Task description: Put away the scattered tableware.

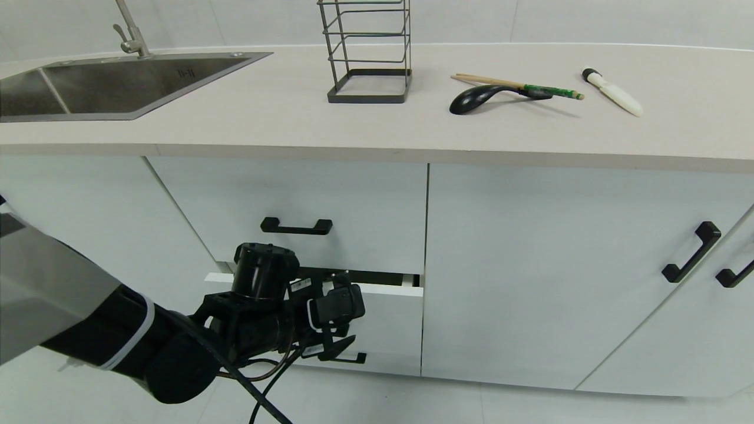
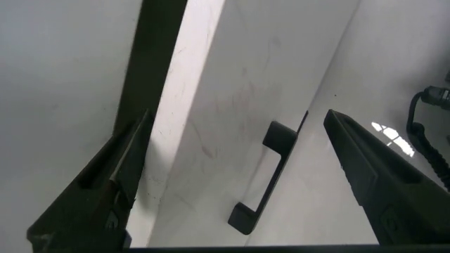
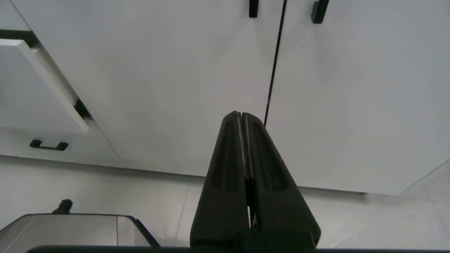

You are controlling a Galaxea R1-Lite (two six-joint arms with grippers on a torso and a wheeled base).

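On the counter lie a black spoon (image 1: 471, 100), a pair of chopsticks (image 1: 518, 86) resting across its handle, and a white knife with a black handle (image 1: 614, 93). Below, the lower drawer (image 1: 392, 327) stands slightly pulled out, with a dark gap above its front. My left gripper (image 1: 340, 348) is open right in front of that drawer's black handle (image 2: 264, 179), which sits between the spread fingers (image 2: 112, 183) in the left wrist view without touching them. My right gripper (image 3: 241, 118) is shut on nothing and faces the cabinet doors low down.
A black wire rack (image 1: 368, 53) stands mid-counter and a steel sink (image 1: 118, 82) with a tap lies at the left. The upper drawer's handle (image 1: 296, 226) is above my left arm. Cabinet doors with black handles (image 1: 690, 252) are on the right.
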